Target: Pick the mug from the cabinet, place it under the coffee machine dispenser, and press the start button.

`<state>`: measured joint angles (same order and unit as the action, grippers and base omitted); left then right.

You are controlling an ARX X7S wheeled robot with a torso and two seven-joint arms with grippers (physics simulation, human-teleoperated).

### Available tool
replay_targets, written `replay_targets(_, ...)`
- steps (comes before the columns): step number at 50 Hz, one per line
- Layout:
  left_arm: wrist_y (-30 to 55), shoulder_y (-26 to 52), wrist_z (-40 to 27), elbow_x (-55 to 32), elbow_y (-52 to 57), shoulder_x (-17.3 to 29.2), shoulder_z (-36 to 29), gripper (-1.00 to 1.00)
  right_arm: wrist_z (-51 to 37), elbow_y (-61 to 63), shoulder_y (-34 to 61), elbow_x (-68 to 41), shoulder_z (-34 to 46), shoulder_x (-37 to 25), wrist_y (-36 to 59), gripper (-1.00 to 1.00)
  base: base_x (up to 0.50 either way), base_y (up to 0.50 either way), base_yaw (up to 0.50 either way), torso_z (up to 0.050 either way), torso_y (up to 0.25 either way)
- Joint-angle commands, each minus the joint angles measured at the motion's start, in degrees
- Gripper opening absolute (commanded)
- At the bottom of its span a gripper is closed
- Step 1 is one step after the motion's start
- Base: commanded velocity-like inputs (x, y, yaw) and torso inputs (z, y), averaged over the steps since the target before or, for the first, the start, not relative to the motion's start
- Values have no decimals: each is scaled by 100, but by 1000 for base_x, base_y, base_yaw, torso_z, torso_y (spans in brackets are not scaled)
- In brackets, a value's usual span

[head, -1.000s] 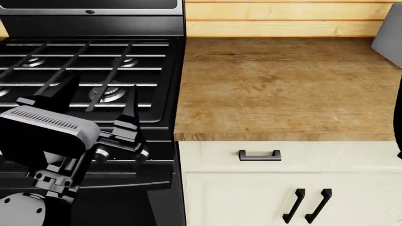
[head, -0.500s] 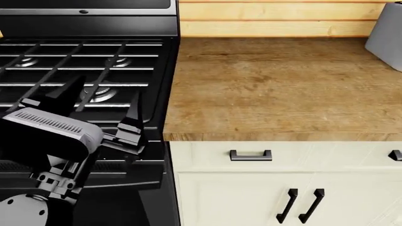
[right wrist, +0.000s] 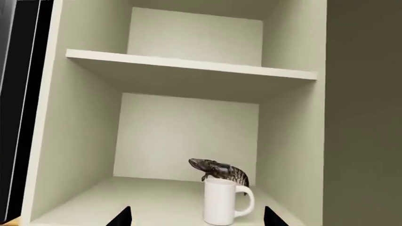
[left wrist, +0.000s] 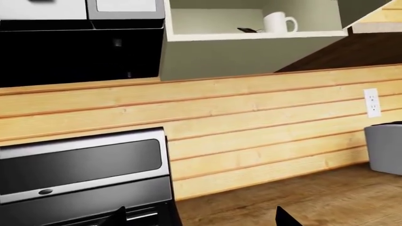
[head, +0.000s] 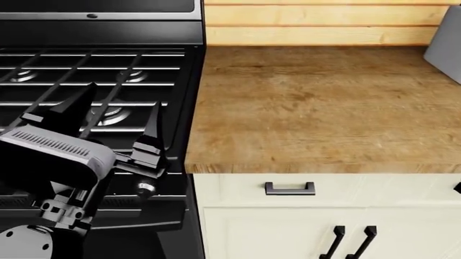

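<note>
Your left gripper (head: 112, 121), a black two-fingered tool on a grey-housed wrist, hung over the front of the black gas stove (head: 101, 70) with its jaws spread apart and nothing between them. Beside the stove lay the bare brown wooden countertop (head: 324, 108), above cream drawer fronts with dark handles (head: 290, 189).

In the left wrist view, the plain white ceramic mug (left wrist: 277, 22) with one loop handle stood upright on the lower shelf of the open cream wall cabinet (left wrist: 251, 35), high above the pale wooden plank backsplash (left wrist: 251, 122). A grey boxy object (left wrist: 384, 148) stood at the far end of the counter.

In the right wrist view, your right gripper (right wrist: 197, 216) faced into the cabinet; only its two dark fingertips (right wrist: 120, 217) showed, set wide apart, one on either side of the mug and not touching it. A small dark scaly lizard figure (right wrist: 220, 172) sat just behind the mug.
</note>
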<state>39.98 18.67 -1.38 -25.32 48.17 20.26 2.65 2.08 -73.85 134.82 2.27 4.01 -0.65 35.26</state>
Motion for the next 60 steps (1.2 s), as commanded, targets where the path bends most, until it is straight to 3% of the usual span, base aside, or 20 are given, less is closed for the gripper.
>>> replay_targets(1, -44, -8, -22, -1, -7, 16, -41, 100, -46, -111, -57, -44, 7, -27, -43, 100, 180, -47, 0, 0, 0)
replay_targets(26, -142, -63, -60, -53, -52, 46, -49, 100, -306, -109, -429, -341, 225, 0, -271, 100, 72, -45, 0, 0, 0)
replay_targets(60, -197, -58, -112, -113, -6, 134, -131, 100, -89, -111, -73, -299, 257, -48, 0, 100, 54, -36, 0, 0, 0)
